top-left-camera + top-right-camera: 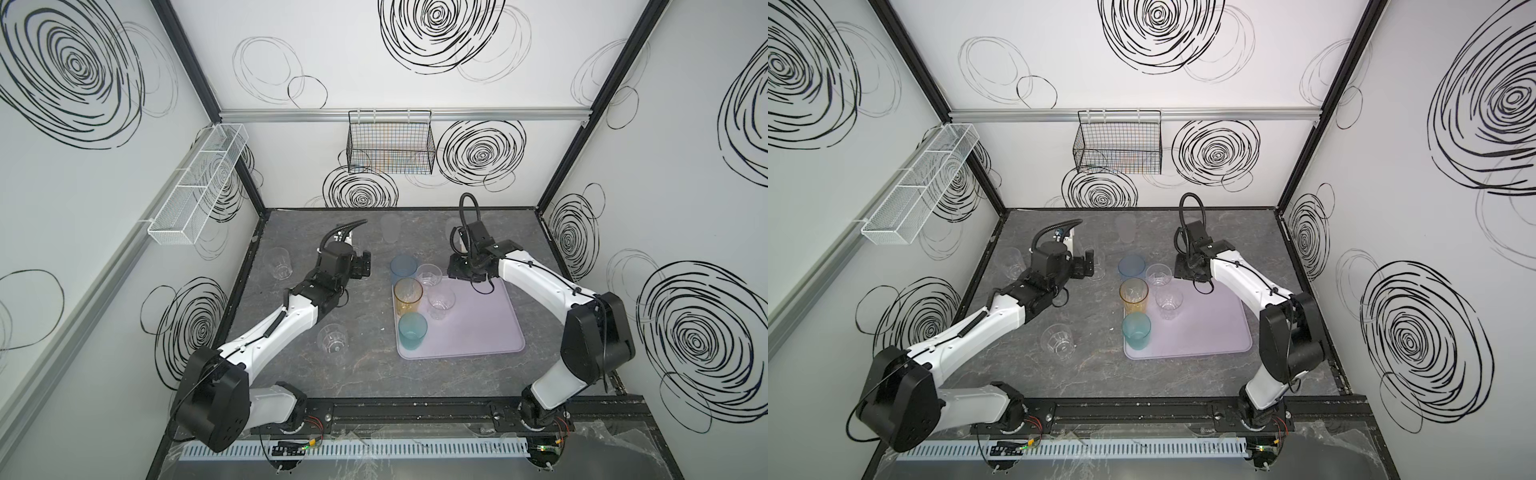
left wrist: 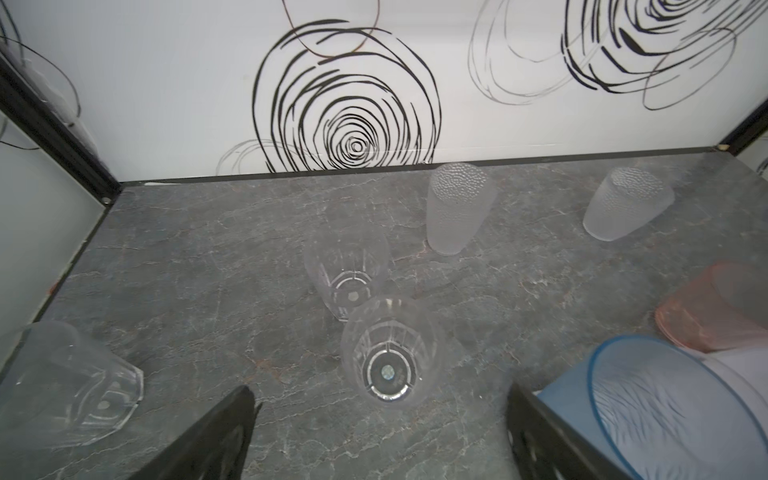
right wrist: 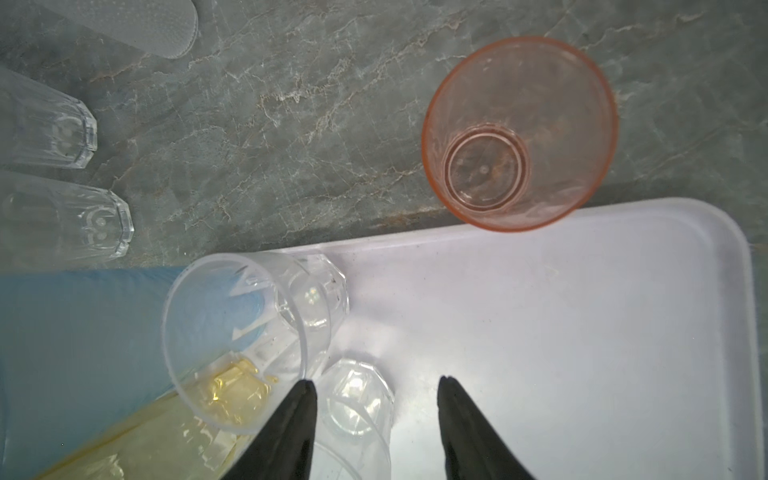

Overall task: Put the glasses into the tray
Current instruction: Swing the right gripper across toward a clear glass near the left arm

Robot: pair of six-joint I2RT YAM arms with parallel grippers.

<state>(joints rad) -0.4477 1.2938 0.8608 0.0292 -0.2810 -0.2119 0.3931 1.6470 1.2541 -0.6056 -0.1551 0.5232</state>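
- Left gripper (image 2: 381, 388): jaws wide, empty, over the table (image 2: 199, 266)
- Right gripper (image 3: 376, 380): jaws partly apart, holding nothing, above the tray (image 3: 582, 332)
- Amber glass (image 1: 408, 296), teal glass (image 1: 412, 330): tray's 9 o'clock side

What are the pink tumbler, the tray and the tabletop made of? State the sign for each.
Pink tumbler: likely tinted plastic, glossy; thin see-through wall, moulded base ring.
Tray: pale lavender plastic by its look, matte; rounded corner, low moulded rim.
Tabletop: grey marble-pattern surface, white veins; stone or laminate, cannot tell.
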